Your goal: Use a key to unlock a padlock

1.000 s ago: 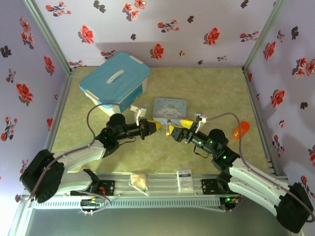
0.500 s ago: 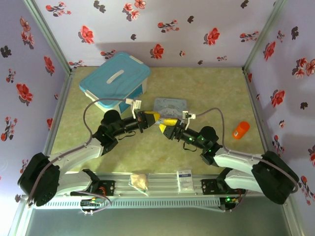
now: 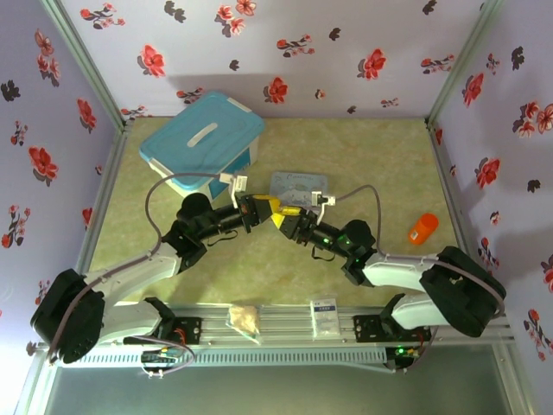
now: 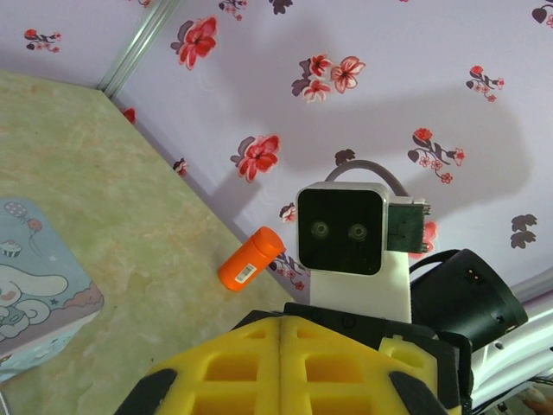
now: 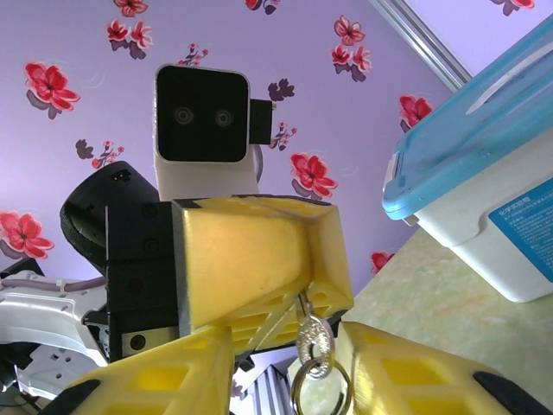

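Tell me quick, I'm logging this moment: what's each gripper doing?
Left gripper: shut, pinching a small key on a ring.
Right gripper: open, fingers either side of that key.

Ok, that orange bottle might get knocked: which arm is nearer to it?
Right. The right arm runs close past the orange bottle on its near side; the left arm lies well away, over on the left.

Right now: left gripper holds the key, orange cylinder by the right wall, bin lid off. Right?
No: the lid is on the bin, as the top view shows. The left gripper does hold the key, and the orange cylinder is by the right wall.
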### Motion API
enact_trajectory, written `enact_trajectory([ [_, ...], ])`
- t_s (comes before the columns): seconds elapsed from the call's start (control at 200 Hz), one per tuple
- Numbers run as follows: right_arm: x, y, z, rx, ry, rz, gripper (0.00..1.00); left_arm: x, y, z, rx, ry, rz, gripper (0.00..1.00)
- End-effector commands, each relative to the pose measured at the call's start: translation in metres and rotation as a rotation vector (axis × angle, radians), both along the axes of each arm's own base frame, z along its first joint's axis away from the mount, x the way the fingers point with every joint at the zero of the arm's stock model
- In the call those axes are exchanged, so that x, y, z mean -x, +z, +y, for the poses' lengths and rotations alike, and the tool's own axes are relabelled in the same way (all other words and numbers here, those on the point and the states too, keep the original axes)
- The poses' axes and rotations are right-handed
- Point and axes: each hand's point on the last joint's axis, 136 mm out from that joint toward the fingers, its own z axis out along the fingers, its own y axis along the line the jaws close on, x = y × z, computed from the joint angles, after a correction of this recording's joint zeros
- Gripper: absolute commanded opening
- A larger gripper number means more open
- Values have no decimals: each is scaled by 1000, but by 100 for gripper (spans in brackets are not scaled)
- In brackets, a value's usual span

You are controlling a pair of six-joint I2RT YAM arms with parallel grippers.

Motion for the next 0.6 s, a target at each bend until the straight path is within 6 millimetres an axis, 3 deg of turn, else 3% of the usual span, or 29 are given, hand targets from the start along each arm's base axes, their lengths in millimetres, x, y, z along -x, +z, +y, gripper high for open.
enact_trajectory([
  [0.0, 4, 17, -4, -55, -9, -53, 32, -3, 1, 8, -6, 43, -33, 0],
  [0.365, 0, 14, -9, -54, -48, -46, 11, -3, 2, 14, 1, 64, -47, 0],
  [0.595, 0, 13, -6, -50, -38, -46, 6, -3, -2, 14, -5, 64, -39, 0],
])
